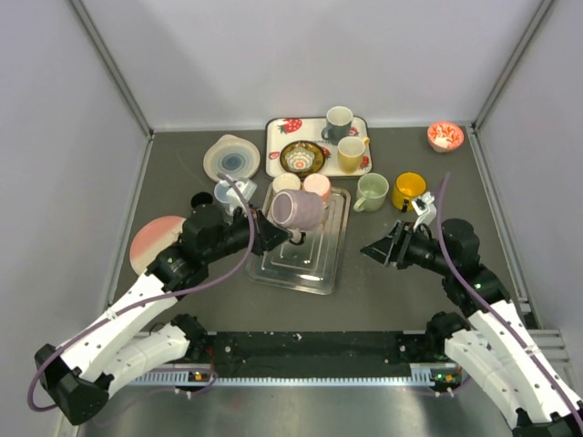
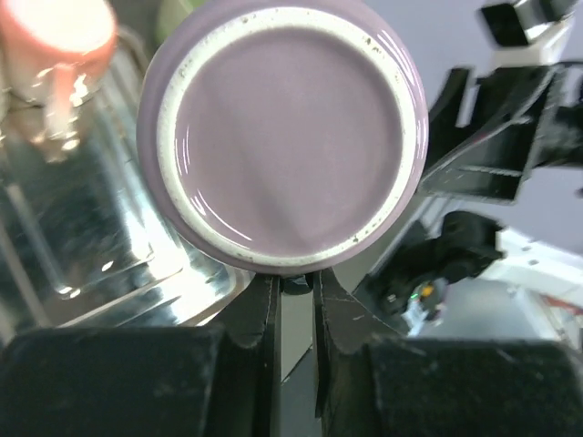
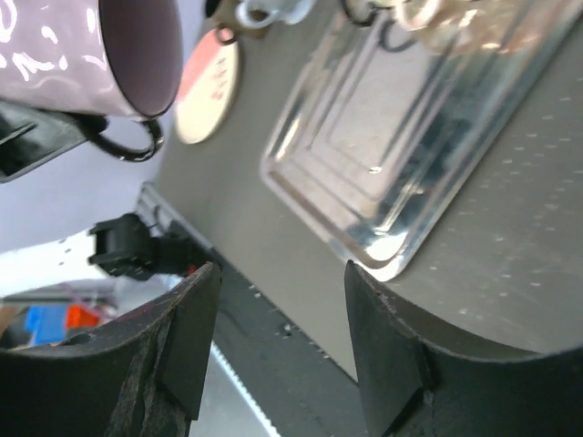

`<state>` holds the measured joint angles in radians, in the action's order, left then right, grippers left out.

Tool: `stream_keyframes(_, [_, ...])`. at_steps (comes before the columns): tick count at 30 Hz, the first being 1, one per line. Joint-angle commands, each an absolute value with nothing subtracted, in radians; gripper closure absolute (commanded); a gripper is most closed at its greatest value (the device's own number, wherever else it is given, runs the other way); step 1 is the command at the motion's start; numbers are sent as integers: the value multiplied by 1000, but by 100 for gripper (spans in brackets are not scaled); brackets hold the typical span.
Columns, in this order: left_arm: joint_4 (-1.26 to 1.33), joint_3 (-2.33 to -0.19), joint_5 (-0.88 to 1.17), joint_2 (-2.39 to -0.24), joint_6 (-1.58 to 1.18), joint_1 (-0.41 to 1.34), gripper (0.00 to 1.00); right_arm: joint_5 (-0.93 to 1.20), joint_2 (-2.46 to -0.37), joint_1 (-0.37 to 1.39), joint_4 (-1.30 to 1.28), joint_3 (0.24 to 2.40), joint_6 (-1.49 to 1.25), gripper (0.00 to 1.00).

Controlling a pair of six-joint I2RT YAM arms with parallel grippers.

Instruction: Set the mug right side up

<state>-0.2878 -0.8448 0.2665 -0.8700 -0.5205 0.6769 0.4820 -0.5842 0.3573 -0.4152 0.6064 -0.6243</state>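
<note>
Left claw (image 2: pixel 296 296) pinched narrow on the handle of the purple mug (image 2: pixel 282 137), which hangs on its side just ahead of the claw, above the metal tray (image 1: pixel 314 269). Right claw (image 3: pixel 281 278) gapes wide, empty. Step judged: mid-turn. The next move calls for closing the right claw on the mug, then opening the left.

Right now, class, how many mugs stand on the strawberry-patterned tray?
2. A grey mug stands at the back of the strawberry tray; a pale yellow mug stands nearer the arms, by its right edge. None seems hidden there.
</note>
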Motion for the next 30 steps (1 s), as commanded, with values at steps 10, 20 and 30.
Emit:
stream_keyframes(10, [709,-626,425,-847,-1063,681,100,796,-549,364,499,353,-1179,21])
stream_keyframes(20, [810,-643,423,-956,-1097,764,100,850,-709,396,796,403,-1316,22])
stream_keyframes(30, [808,-675,417,-1026,-1077,822,100,828,-772,452,710,509,-1226,23])
